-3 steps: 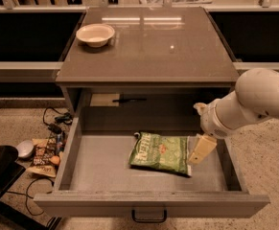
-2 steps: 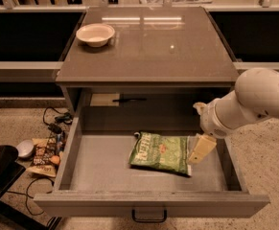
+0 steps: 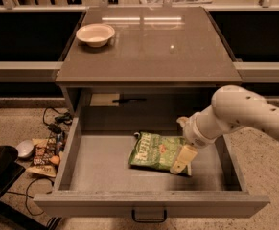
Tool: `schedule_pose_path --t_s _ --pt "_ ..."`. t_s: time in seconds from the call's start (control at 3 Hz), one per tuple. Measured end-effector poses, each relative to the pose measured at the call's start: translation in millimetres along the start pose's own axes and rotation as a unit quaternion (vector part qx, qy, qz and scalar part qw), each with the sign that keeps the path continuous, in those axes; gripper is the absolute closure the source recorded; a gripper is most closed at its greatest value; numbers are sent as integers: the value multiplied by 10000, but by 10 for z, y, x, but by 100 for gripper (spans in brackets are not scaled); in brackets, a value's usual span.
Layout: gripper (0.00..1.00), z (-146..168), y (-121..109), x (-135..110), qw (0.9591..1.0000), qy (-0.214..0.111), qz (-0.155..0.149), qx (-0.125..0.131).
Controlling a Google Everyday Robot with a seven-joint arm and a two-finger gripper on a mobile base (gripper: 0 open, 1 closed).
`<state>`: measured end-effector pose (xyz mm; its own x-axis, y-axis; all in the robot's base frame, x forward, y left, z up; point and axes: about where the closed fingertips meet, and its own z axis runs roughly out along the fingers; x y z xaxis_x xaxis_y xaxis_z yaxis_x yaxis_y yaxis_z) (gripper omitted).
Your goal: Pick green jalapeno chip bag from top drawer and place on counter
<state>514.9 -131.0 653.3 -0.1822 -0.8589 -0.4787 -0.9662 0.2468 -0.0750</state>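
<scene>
The green jalapeno chip bag (image 3: 156,151) lies flat on the floor of the open top drawer (image 3: 96,164), right of its middle. My gripper (image 3: 182,160) reaches in from the right on the white arm and sits down at the bag's right end, over its edge. The bag rests on the drawer floor. The counter (image 3: 168,47) is the glossy brown top above the drawer.
A pale bowl (image 3: 95,34) stands on the counter's back left. The drawer's front panel and dark handle (image 3: 149,217) are nearest to me. Dark snack packets, a mouse and cables (image 3: 45,150) lie on the floor at the left. Pale ledges flank the counter.
My gripper has moved a little left and down, further onto the bag's right end. The bag and drawer have not moved.
</scene>
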Motion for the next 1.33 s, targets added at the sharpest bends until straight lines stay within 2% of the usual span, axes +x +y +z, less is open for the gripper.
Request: schedule_pose_path --t_s 0.33,0.67,1.0,1.33 --pt "18 415 43 48 9994 -120 161 -266" --pt "41 721 144 88 9977 -241 328 -549" --pt "72 670 147 48 9974 -260 341 -576" --pt "95 639 144 31 9974 -260 341 -576"
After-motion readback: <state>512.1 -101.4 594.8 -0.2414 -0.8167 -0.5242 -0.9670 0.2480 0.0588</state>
